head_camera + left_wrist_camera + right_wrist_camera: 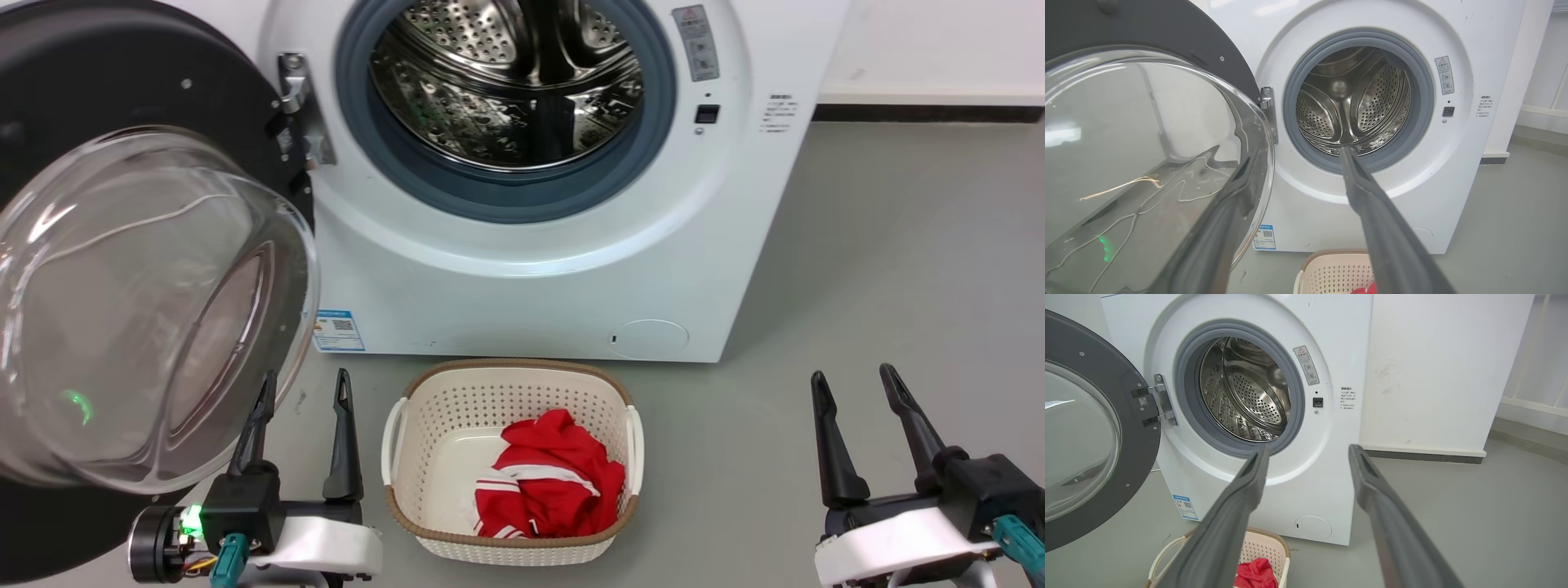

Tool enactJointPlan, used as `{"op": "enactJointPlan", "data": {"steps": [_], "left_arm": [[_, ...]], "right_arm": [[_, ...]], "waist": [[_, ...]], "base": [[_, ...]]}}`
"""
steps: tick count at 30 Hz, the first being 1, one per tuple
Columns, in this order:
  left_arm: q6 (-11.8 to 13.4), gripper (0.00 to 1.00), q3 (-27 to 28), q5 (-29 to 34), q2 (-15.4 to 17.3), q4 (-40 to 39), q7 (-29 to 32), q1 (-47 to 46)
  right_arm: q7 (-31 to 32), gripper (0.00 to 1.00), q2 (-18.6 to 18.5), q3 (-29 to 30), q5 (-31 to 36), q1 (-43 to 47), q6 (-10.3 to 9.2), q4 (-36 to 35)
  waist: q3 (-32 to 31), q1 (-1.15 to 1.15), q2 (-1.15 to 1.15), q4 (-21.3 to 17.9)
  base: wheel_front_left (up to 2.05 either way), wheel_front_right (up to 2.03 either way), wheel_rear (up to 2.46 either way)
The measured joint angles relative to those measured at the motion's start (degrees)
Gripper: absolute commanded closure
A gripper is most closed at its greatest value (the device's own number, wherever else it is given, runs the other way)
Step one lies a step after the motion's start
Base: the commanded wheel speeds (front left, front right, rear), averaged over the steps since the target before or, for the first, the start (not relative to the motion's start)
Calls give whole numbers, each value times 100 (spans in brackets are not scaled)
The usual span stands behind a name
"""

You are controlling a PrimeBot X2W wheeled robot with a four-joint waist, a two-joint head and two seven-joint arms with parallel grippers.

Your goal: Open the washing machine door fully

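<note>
- Already the door [122, 82] hung wide at frame left.
- Left gripper [305, 382], spread and empty, sat close by its glass [147, 310]; a push could scrape it.
- Right gripper [853, 377], lower right, gaped empty.

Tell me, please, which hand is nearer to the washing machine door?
Left. The left hand is beside the washing machine door, one finger at its glass; the right hand is beyond the basket.

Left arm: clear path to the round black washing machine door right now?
Likely yes: the open left end effector sits beside the round glossy black washing machine door, nothing between them; the cream perforated basket lies on its other side.
</note>
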State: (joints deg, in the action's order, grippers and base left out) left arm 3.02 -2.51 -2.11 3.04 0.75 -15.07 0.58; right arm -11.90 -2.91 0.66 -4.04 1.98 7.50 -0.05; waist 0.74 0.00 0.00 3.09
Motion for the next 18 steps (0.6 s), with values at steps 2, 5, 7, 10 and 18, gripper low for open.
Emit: {"op": "enactJointPlan", "data": {"steps": [2, 5, 7, 10, 18], "left_arm": [[1, 0, 18, 10, 12, 34, 0, -36], [9, 0, 52, 36, 33, 81, 0, -57], [7, 0, 54, 36, 36, 112, 0, -57], [1, 0, 43, 37, 36, 164, 0, -57], [-5, 0, 13, 43, 36, 233, 0, -57]], "right_arm": [[37, 0, 1, 14, 3, 43, 0, -26], [69, 0, 0, 19, 18, 70, 0, -54], [81, 0, 0, 35, 15, 75, 0, -60], [86, 0, 0, 42, 10, 90, 0, -56], [87, 0, 0, 52, -59, 92, 0, 3]], "waist": [[4, 0, 0, -78], [11, 0, 0, -189], [14, 0, 0, -245], [18, 0, 0, -292], [7, 0, 0, -316]], "base": [[0, 0, 0], [0, 0, 0], [0, 0, 0], [0, 0, 0], [0, 0, 0]]}}
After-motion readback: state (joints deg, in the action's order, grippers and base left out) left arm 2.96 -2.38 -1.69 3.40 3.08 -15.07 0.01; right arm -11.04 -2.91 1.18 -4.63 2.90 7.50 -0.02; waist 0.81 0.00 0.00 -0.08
